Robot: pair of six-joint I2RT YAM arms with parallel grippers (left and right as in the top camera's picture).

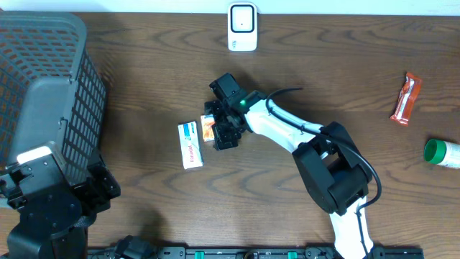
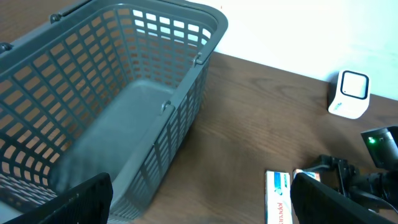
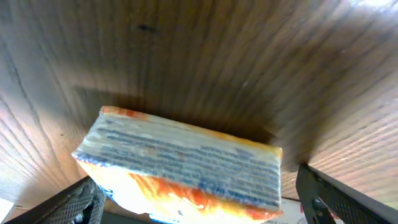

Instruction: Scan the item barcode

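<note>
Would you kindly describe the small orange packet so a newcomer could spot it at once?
From the large grey plastic basket on the left, look right to the middle of the brown wooden table. Under the right gripper lies the small orange packet; its neighbour is a longer white box with blue print.

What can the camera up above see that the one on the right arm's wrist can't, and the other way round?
Only overhead: the grey plastic mesh basket, white boxy scanner, red snack wrapper and green-capped white bottle. Only the right wrist: blurred print lines on the orange packet. Both: that packet on the brown wooden table, at the open right pincer.
</note>
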